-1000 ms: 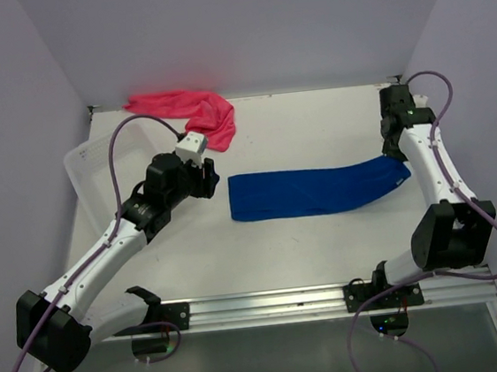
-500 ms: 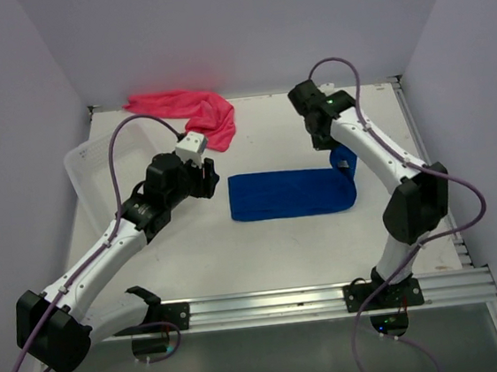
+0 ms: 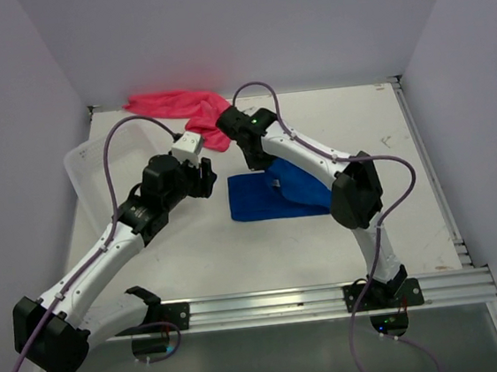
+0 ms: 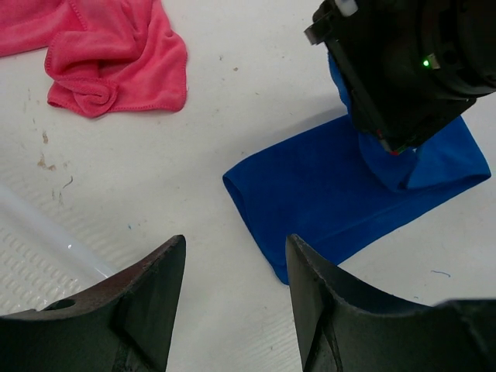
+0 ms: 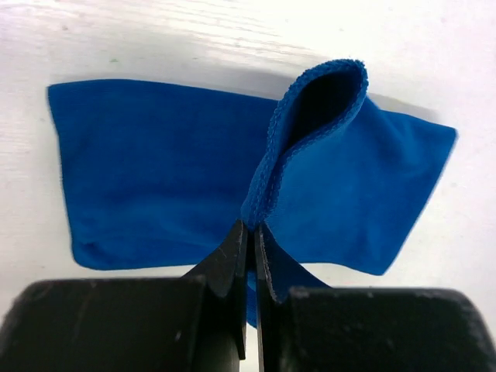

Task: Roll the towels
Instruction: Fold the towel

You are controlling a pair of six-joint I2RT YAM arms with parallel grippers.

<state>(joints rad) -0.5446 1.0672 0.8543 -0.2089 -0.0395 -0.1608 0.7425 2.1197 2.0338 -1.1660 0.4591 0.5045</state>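
The blue towel (image 3: 259, 200) lies on the white table, its right end lifted and folded back over the left part. My right gripper (image 3: 263, 158) is shut on that lifted end (image 5: 310, 116) and holds it above the towel's middle. The towel shows in the left wrist view (image 4: 325, 194) and the right wrist view (image 5: 155, 170). The pink-red towel (image 3: 189, 110) lies bunched at the back, also in the left wrist view (image 4: 108, 54). My left gripper (image 3: 207, 177) is open and empty, just left of the blue towel's left edge (image 4: 236, 246).
A white slotted plastic basket (image 3: 95, 162) stands at the left edge, partly under my left arm; its rim shows in the left wrist view (image 4: 39, 240). Purple walls close in the table at the back and sides. A metal rail (image 3: 270, 304) runs along the front.
My right gripper has swept from the far right to the left, carrying the blue towel's right end up and over its left part. My left arm has hardly moved.
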